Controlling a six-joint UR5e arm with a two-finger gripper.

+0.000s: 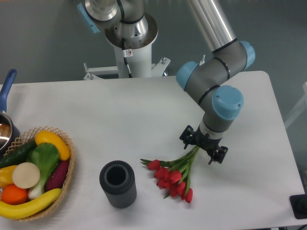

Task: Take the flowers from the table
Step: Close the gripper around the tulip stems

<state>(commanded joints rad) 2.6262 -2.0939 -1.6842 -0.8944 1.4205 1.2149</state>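
fingers (pixel 193 142) straddle the flowers (pixel 173 173), table (pixel 268 191) edge well apart.

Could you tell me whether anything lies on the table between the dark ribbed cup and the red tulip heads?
Nothing does: in the fixed camera view, only bare white table separates the ribbed cup from the tulips.
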